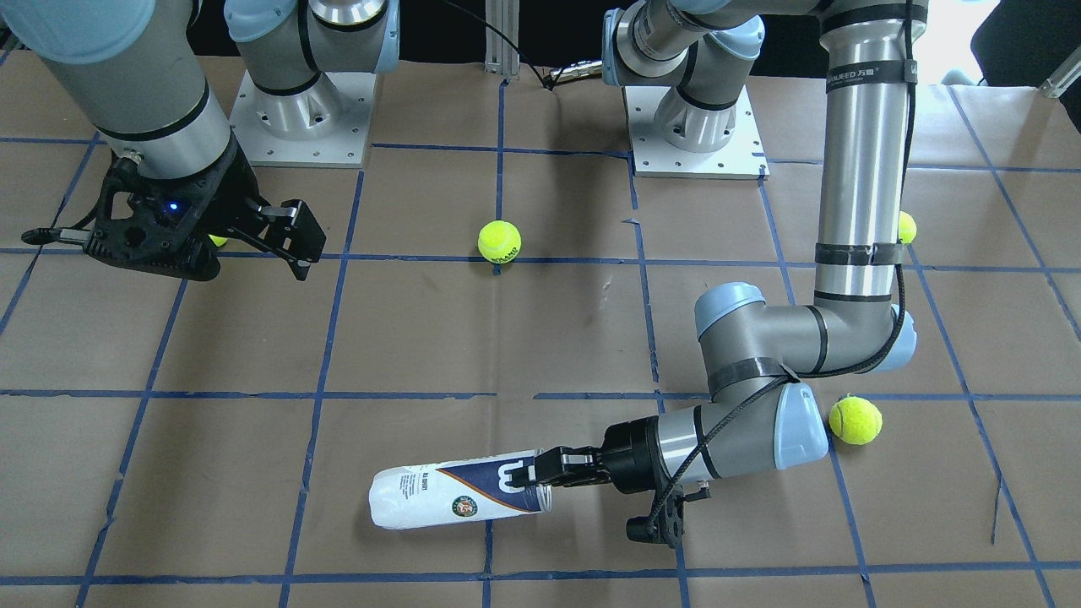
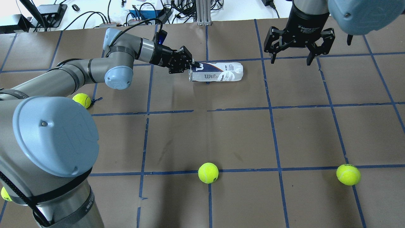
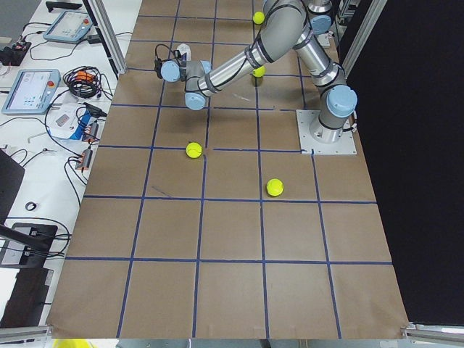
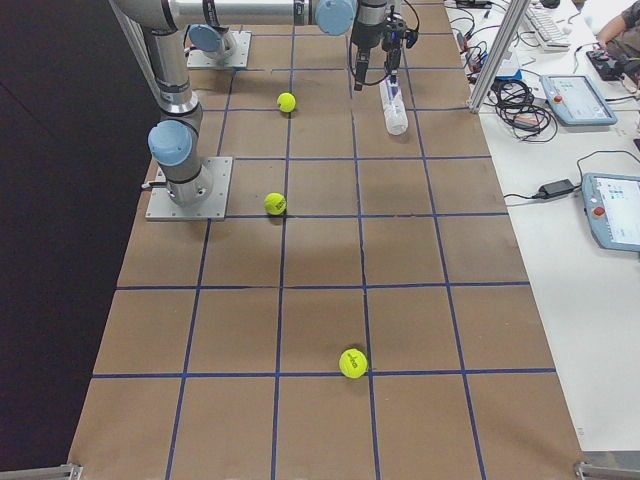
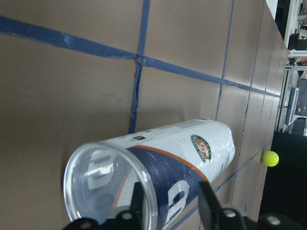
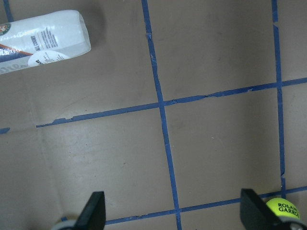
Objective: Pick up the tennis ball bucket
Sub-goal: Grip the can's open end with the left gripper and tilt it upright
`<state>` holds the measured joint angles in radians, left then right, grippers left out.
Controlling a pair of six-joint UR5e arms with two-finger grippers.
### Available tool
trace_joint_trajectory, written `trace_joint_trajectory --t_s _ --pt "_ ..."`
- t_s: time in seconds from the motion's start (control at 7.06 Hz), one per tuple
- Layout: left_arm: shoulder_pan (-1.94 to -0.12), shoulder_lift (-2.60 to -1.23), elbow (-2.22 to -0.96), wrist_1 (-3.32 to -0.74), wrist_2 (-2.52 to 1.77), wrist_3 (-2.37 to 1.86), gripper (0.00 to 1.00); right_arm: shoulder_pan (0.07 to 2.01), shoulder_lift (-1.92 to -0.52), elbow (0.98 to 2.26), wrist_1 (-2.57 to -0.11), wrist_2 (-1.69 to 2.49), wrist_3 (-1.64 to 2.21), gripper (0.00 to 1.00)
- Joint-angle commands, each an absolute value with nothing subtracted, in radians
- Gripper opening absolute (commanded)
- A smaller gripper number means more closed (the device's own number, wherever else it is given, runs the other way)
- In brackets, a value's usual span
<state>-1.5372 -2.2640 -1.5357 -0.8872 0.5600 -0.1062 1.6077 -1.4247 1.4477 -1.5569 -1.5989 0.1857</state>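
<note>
The tennis ball bucket (image 2: 221,72) lies on its side on the brown paper-covered table (image 2: 221,133), at the far side from the robot, just beside a blue tape line. The left gripper (image 1: 539,477) is at its open, silvery-rimmed end. Its fingers (image 5: 206,201) stand part-way apart and straddle the clear wall, one inside the mouth and one outside, with a gap between them. The right gripper (image 2: 291,60) hangs above the table beyond the tube's closed end, apart from it, with its fingers spread wide and holding nothing.

Yellow-green tennis balls lie well apart from the tube. The near-centre ball (image 2: 208,173) and the right-side ball (image 2: 348,174) sit near the robot. The left-side ball (image 2: 81,100) lies beside the left arm's elbow, and the edge ball (image 2: 4,193) is half hidden behind that arm.

The label shows a white "W", part of "Wilson" and a round emblem. The right wrist view shows a ball printed "ROLAND GARROS", partly hidden by the gripper finger.
</note>
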Motion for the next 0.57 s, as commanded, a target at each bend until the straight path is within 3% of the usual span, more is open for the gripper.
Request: trace_joint_trajectory --t_s 0.0,0.42 --pt "-1.534 -2.150 -1.529 -0.900 0.534 -0.238 0.00 1.611 -1.420 1.445 -1.569 -1.598 0.184 1.00" --pt "-1.496 -2.020 -1.436 -1.100 0.681 -0.325 0.00 1.594 -1.419 1.448 -1.580 -1.609 0.166 1.00"
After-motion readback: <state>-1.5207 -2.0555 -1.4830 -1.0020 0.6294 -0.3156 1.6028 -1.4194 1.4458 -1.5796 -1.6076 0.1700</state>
